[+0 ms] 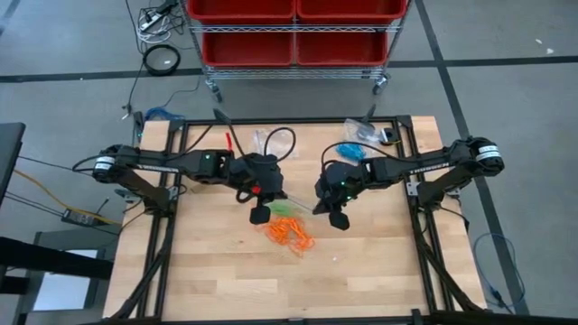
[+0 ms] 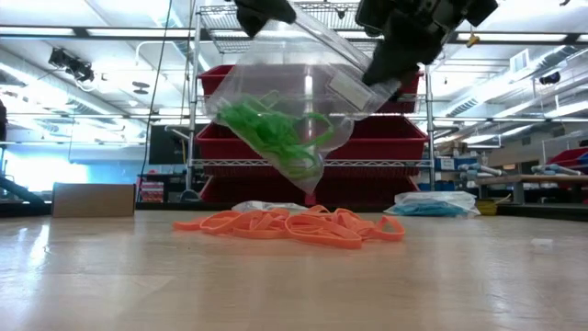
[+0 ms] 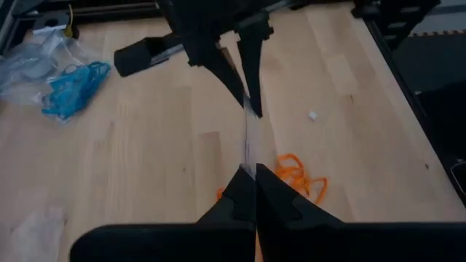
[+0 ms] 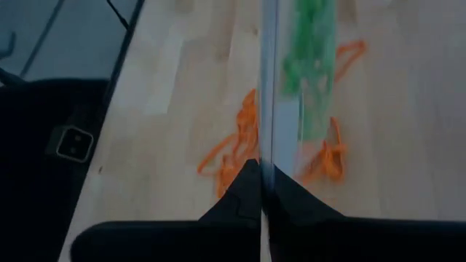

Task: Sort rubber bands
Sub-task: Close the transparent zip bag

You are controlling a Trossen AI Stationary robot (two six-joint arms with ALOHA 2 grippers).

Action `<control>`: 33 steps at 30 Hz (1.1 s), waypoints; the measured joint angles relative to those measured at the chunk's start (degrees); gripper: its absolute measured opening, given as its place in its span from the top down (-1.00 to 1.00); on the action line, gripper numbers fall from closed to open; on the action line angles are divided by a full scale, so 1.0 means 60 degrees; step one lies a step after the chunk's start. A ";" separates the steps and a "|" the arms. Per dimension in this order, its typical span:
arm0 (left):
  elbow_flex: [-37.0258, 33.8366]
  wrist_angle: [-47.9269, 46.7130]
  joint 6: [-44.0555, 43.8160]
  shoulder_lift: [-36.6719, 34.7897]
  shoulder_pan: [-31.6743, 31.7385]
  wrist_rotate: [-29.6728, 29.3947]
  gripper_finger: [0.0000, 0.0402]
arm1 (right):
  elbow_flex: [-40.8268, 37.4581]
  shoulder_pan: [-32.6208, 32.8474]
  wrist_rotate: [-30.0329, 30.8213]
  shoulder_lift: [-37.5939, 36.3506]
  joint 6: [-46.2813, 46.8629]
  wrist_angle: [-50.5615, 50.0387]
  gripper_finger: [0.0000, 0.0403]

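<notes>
A clear plastic bag (image 2: 294, 83) with green rubber bands (image 2: 276, 133) inside hangs between my two grippers above the table's middle. My left gripper (image 1: 260, 214) is shut on one end of its top edge and my right gripper (image 1: 338, 218) on the other end. Loose orange rubber bands (image 2: 294, 225) lie in a flat heap on the wood right under the bag, also in the high view (image 1: 289, 233). Blue rubber bands (image 3: 73, 84) lie in another clear bag (image 1: 361, 135) at the far right. My left gripper pinches the bag's top edge (image 3: 248, 164) between its two shut fingers, slanting down from the table's left. The bag is lifted clear and sags below the fingers, its top edge stretched straight across to the other gripper. My right gripper pinches the other end of the bag's top edge (image 4: 266, 156) between its two shut fingers, slanting down from the table's right. The bag hangs below, clear of the table, its lowest corner (image 2: 312, 188) just above the orange bands.
A flat clear bag (image 1: 265, 140) lies near the far edge. A wire rack with red bins (image 1: 293, 36) stands beyond the table. Black frame rails (image 1: 172, 226) run along both sides. Bare wood lies toward the near edge.
</notes>
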 joint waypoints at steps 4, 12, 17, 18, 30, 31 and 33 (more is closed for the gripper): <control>0.0000 -0.0190 -0.0013 -0.0103 -0.0059 -0.0173 1.00 | 0.0000 -0.0004 0.0107 0.0002 0.0073 -0.0650 1.00; 0.0018 -0.0301 -0.0055 -0.0179 -0.0098 -0.0256 1.00 | -0.0033 0.0011 0.0681 -0.0018 0.0160 -0.2033 1.00; 0.0018 -0.0221 -0.0052 -0.0169 -0.0102 -0.0854 1.00 | -0.0033 0.0098 0.0816 -0.0018 0.0394 -0.2093 1.00; 0.0018 -0.0133 -0.0044 -0.0168 -0.0102 -0.1122 1.00 | -0.0033 0.0131 0.0836 -0.0018 0.0445 -0.2084 1.00; 0.0018 0.1310 0.1169 -0.0001 0.0827 -0.2260 1.00 | -0.0029 0.1969 0.2990 -0.0018 0.1519 -0.2293 1.00; 0.0014 0.1411 0.1256 0.0023 0.0977 -0.2242 1.00 | -0.0025 0.2177 0.3244 -0.0018 0.1700 -0.2292 1.00; 0.0009 0.1884 0.1529 0.0206 0.1294 -0.2019 1.00 | -0.0025 0.2596 0.3771 -0.0018 0.2084 -0.2295 1.00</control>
